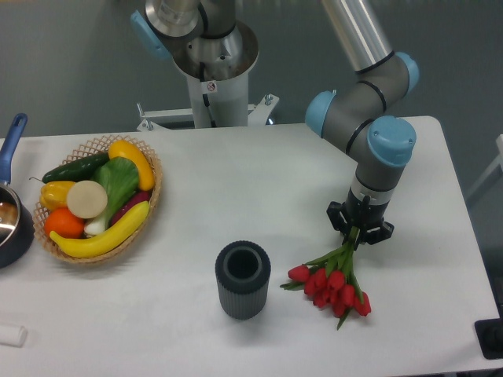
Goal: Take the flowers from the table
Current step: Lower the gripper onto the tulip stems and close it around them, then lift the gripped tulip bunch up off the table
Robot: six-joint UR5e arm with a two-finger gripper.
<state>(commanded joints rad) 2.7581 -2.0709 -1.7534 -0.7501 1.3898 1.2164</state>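
Your pincer (360, 233) pinches the flowers (334, 287) by the stems — buds lie on the table (259, 173). Lift straight up, slowly, clear of the vase (243, 280).

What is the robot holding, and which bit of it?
The gripper has its fingers closed on the flowers, gripping the green stems at their upper end. The red buds lie low by the table, whether touching it cannot be told.

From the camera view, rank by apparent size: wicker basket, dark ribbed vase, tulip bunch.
1. wicker basket, clearly the largest.
2 and 3. tulip bunch and dark ribbed vase look similar in extent; I wouldn't rank them.
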